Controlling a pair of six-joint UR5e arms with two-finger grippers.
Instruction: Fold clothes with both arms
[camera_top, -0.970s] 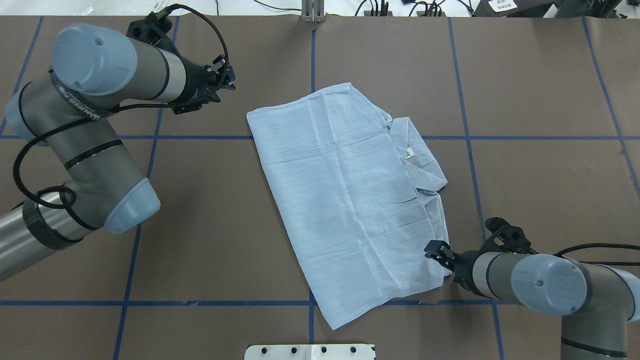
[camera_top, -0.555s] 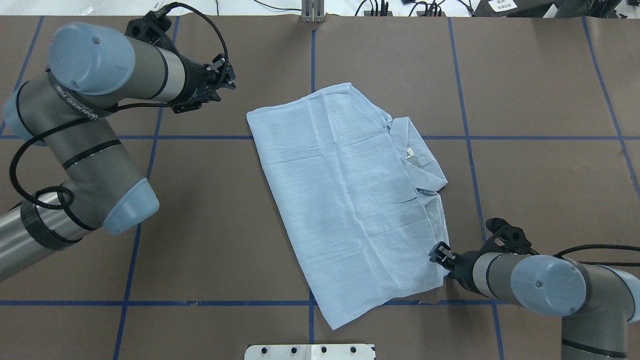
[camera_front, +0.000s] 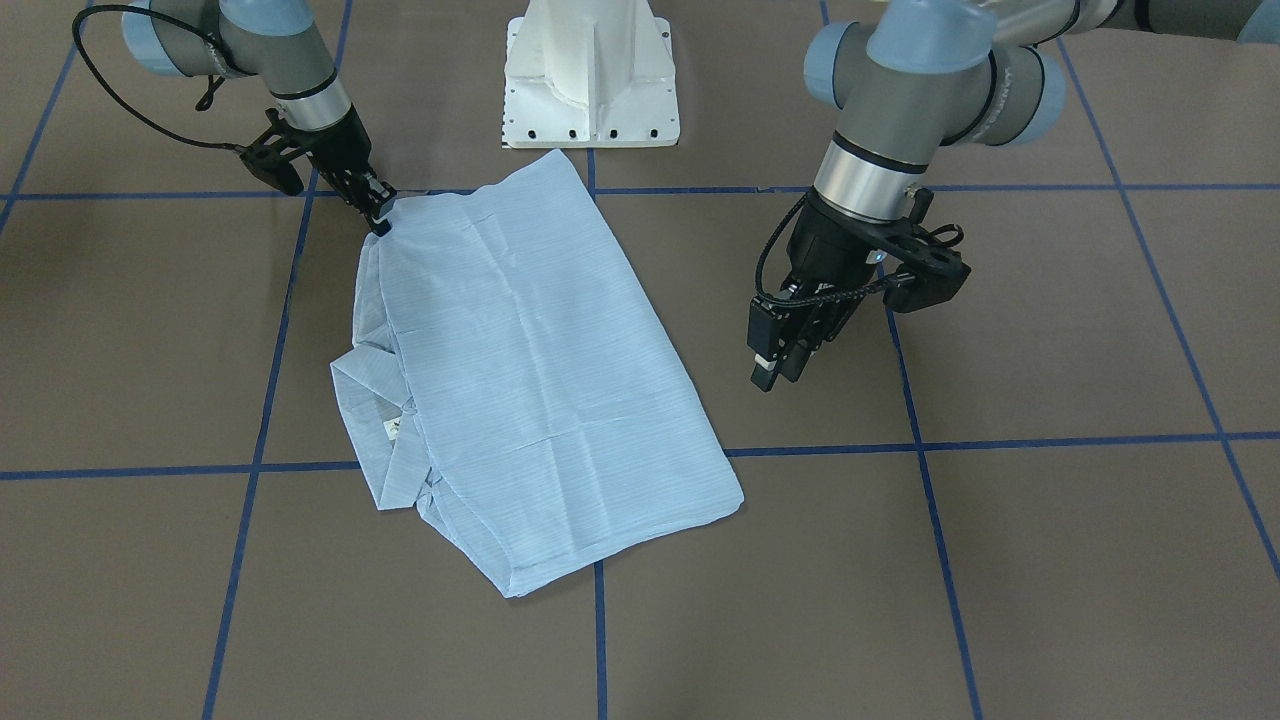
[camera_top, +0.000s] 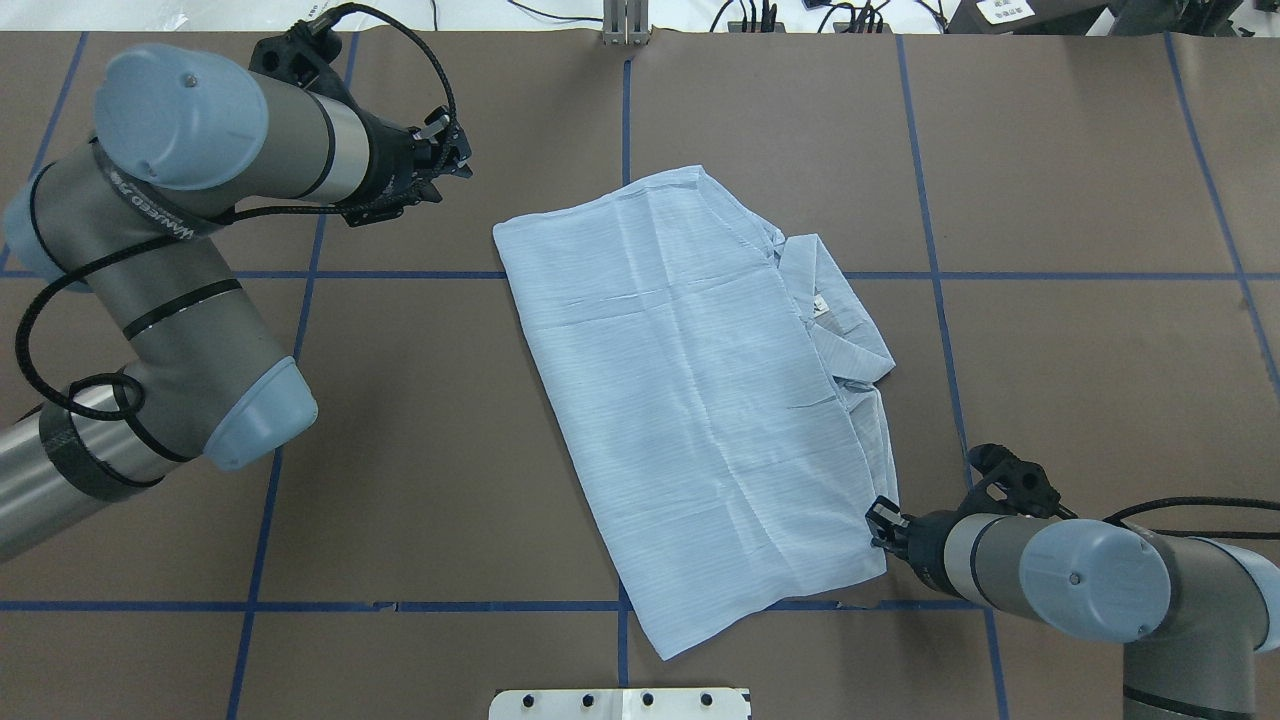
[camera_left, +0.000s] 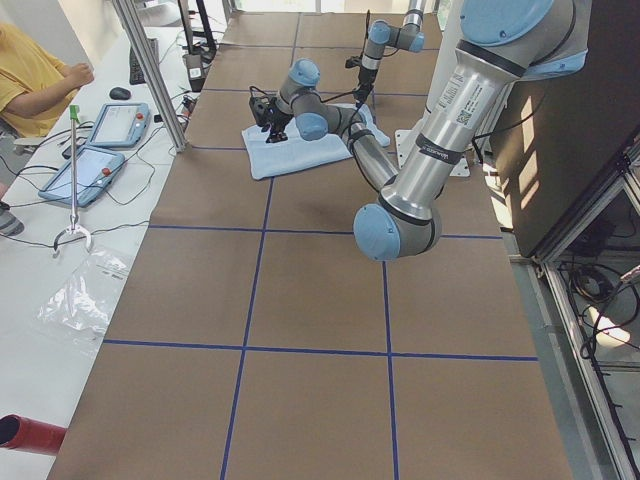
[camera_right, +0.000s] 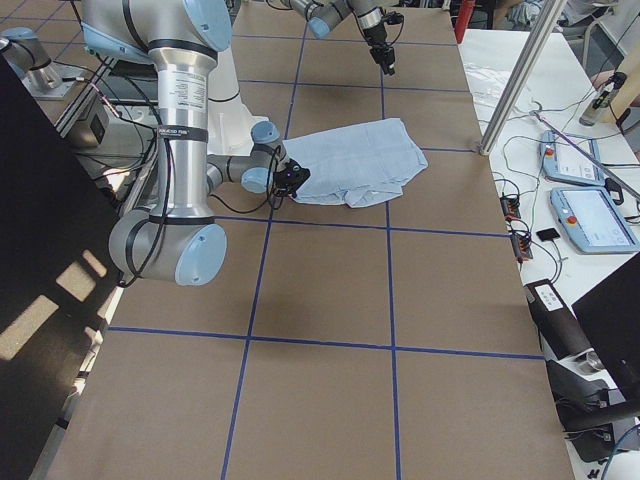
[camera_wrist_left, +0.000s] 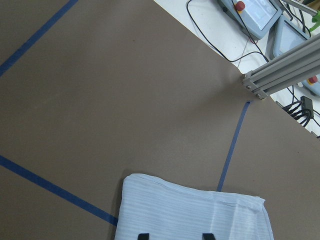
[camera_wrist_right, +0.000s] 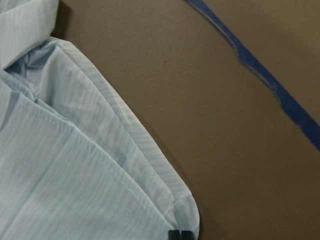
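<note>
The light-blue striped shirt (camera_top: 690, 400) lies folded and flat at mid-table, its collar (camera_top: 835, 310) and neck label pointing toward my right side. My right gripper (camera_top: 878, 520) sits low at the shirt's near right corner. In the right wrist view its tips (camera_wrist_right: 180, 234) are pressed together on the hem corner of the shirt (camera_wrist_right: 75, 165). My left gripper (camera_top: 455, 160) hovers over bare table beyond the shirt's far left corner. In the left wrist view its fingers (camera_wrist_left: 143, 235) stand apart, open and empty, above the shirt's edge (camera_wrist_left: 190, 210).
The brown table is marked with blue tape lines (camera_top: 400, 606). The white pedestal base (camera_front: 590, 80) stands at the shirt's near side. An aluminium post (camera_wrist_left: 280, 67) rises at the far edge. Teach pendants (camera_right: 590, 215) and a seated person (camera_left: 35, 70) are beyond it.
My right gripper barely moved and closed at the corner. The left arm shifted only slightly. The shirt stayed in place.
</note>
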